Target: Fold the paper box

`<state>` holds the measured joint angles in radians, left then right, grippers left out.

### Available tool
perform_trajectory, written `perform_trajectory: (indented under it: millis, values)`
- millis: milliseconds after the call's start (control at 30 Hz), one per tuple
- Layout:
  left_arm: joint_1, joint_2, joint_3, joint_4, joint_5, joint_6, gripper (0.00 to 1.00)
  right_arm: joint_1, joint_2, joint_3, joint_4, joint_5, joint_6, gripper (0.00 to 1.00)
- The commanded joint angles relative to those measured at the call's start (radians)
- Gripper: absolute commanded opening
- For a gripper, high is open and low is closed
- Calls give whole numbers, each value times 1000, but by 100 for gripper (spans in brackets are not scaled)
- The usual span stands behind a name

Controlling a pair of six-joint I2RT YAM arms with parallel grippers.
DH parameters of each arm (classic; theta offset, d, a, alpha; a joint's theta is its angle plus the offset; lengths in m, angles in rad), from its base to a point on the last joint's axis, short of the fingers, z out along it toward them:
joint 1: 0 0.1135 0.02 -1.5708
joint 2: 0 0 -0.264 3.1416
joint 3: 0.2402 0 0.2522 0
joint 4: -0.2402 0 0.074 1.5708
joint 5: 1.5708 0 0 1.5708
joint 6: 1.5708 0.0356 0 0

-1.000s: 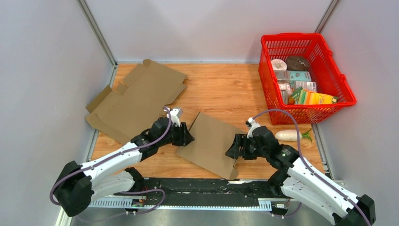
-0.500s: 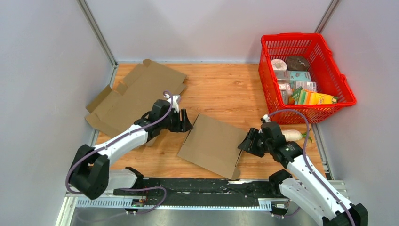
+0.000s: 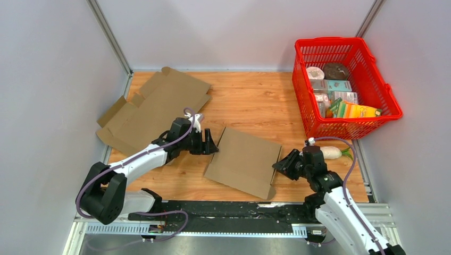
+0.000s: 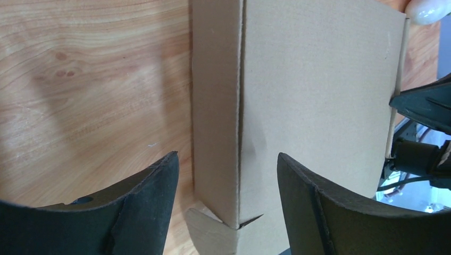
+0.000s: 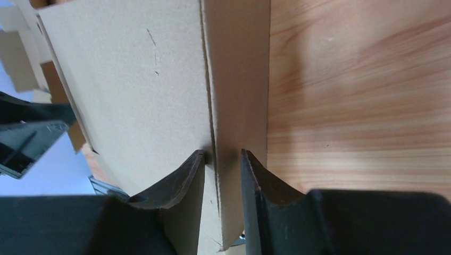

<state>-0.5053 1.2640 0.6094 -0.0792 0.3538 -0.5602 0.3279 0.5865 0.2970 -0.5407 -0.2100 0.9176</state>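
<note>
The paper box point(image 3: 244, 162) is a brown cardboard piece lying flat in the middle of the wooden table, with a narrow side panel folded along each end. My left gripper point(image 3: 211, 142) stands open at its left end. In the left wrist view the fingers point(image 4: 154, 196) straddle the folded side panel point(image 4: 215, 106) without touching it. My right gripper point(image 3: 279, 164) is at the box's right end. In the right wrist view its jaws point(image 5: 223, 152) are drawn close, still closing on the box's folded edge point(image 5: 236, 79).
A second flat cardboard blank point(image 3: 151, 109) lies at the back left. A red basket point(image 3: 325, 40) full of groceries stands at the back right, with a white radish point(image 3: 327, 153) on the table in front of it. Grey walls close in both sides.
My left gripper has opened wide but is still at the box's left edge. My right arm has pulled back to the right and its jaws have narrowed onto the box's right edge. The box lies flatter.
</note>
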Motion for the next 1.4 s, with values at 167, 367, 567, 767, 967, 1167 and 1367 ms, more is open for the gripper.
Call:
perform_trajectory:
  millis: [167, 367, 567, 767, 967, 1167, 1367]
  values:
    - [77, -25, -42, 117, 192, -37, 77, -213, 29, -119, -28, -71, -31, 30]
    - [93, 31, -66, 268, 269, -110, 77, -299, 3, -140, -25, -143, -46, 28]
    - [99, 83, -34, 266, 283, -96, 78, -423, -2, -163, -24, -271, -77, 21]
    - [106, 103, -14, 269, 298, -89, 78, -480, 10, -183, 1, -324, -89, 18]
    - [106, 217, -13, 404, 434, -144, 79, -492, 18, -188, 4, -331, -92, 18]
    - [96, 327, -34, 619, 522, -268, 79, -503, 16, -191, 10, -336, -94, 18]
    - [10, 379, -7, 659, 510, -302, 79, -506, 15, -196, 18, -345, -94, 18]
